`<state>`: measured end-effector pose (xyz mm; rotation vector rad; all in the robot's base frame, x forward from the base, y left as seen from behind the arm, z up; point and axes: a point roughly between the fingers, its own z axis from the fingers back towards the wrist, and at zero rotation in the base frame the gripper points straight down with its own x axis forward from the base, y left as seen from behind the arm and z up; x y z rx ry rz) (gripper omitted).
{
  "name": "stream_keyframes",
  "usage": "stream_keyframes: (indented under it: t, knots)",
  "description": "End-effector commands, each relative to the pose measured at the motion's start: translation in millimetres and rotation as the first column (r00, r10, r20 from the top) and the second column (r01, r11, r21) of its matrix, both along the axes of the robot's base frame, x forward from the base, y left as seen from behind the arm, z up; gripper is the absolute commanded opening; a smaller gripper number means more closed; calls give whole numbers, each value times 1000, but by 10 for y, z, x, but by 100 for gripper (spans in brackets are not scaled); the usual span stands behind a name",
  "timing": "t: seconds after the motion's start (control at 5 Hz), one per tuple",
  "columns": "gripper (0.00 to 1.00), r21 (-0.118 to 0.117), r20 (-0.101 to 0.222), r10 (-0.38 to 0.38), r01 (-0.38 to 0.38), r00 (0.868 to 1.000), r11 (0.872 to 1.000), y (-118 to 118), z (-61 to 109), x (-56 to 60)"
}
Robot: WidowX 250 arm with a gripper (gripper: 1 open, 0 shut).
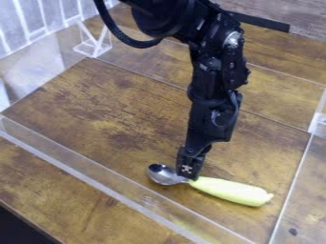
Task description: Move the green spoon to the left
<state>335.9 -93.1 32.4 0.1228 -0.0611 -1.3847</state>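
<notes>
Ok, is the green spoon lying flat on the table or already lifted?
Lying flat. The green spoon rests on the wooden table, metal bowl toward the left, with the gripper down at its neck.

Black jointed arm [213, 91] with looping black cables [128, 33].

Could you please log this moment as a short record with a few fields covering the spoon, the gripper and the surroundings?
object: green spoon, lying flat, silver bowl toward the left of the picture
surface: wooden table
enclosure: clear plastic walls around the work area
gripper: gripper, pointing down, at the spoon's neck
gripper state: open
held: nothing lifted; whether the fingers touch the spoon cannot be told
</notes>
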Motion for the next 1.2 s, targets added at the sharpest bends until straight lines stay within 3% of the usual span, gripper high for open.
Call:
stream_keyframes:
  t: [0.0, 0.4, 0.6, 1.0]
  knots:
    - [100, -29, 34, -57, 58, 998, 998, -39, -76, 51]
    - [100, -66, 40, -156, 159, 987, 985, 54, -157, 44]
    - [100, -83, 44, -217, 220, 975, 972, 108, -178, 15]
    - [100, -122, 45, -273, 276, 961, 953, 239, -189, -15]
